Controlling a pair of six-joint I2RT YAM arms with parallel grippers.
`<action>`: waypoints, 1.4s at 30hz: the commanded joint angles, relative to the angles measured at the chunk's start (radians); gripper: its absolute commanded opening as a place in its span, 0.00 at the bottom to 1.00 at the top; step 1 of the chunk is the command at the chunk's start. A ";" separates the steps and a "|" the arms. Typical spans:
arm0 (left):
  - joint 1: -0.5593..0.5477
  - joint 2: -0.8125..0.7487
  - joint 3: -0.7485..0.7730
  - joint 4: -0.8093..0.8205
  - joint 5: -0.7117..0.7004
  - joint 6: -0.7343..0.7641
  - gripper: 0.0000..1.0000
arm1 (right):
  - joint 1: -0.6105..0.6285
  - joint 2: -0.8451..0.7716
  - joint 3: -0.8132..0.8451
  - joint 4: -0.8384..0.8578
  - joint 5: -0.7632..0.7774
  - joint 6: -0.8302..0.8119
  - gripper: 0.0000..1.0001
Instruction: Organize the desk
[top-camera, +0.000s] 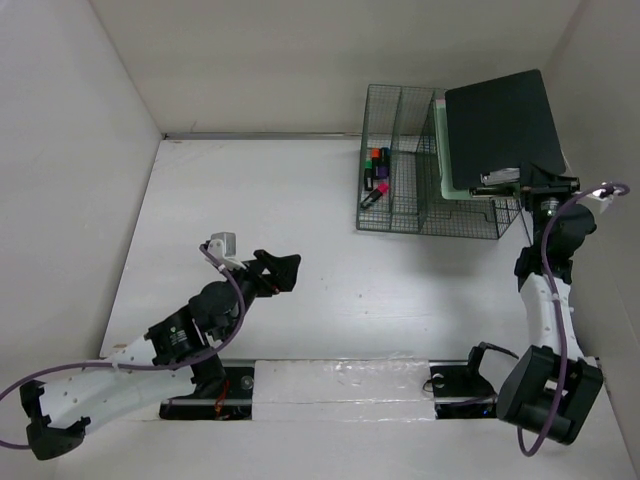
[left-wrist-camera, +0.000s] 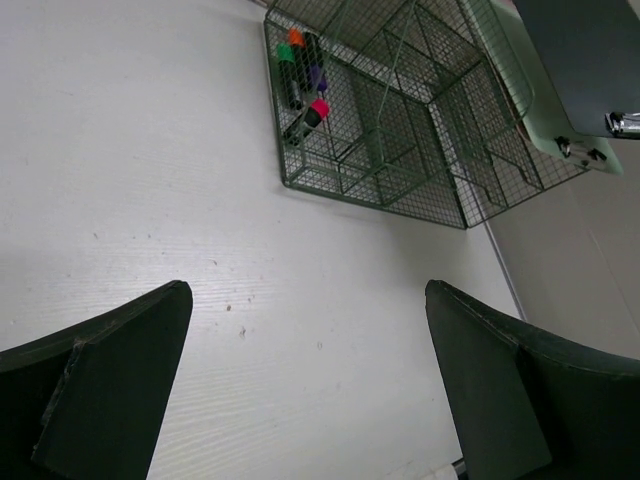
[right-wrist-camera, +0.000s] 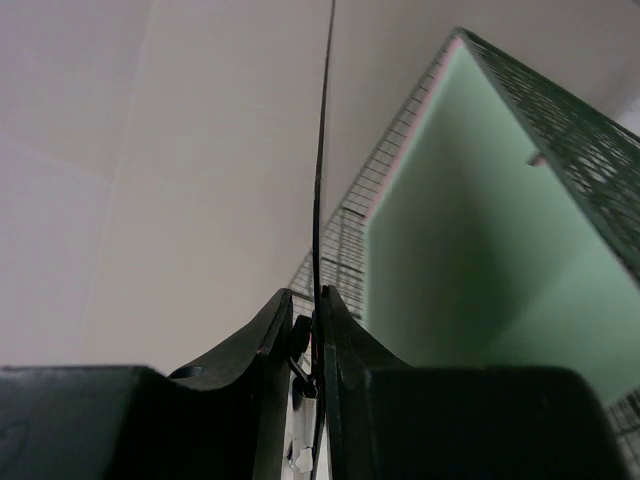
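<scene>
1. Top external: right tool (top-camera: 528, 182) pinches a thin, flat black board (top-camera: 500, 120) by its edge, the green wire-mesh rack (top-camera: 400, 215) just beside it.
2. Jaws spread wide, the left tool (top-camera: 283, 270) hangs over the smooth, matte white tabletop (top-camera: 300, 190).

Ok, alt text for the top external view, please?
The right gripper pinches a black clipboard by its near edge, holding it over the right end of a green wire rack at the back of a white desk. Markers lie in the rack's left section. The left gripper hangs open over the desk.
</scene>
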 joint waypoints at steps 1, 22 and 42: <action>-0.004 0.033 0.004 0.060 0.001 0.004 0.99 | -0.011 0.027 -0.009 0.112 -0.089 0.031 0.00; -0.004 0.063 0.009 0.072 -0.006 0.012 0.99 | -0.011 0.093 0.071 -0.090 -0.120 -0.147 0.29; -0.004 0.083 0.021 0.097 0.055 0.024 0.99 | 0.060 0.002 0.290 -0.618 0.376 -0.528 1.00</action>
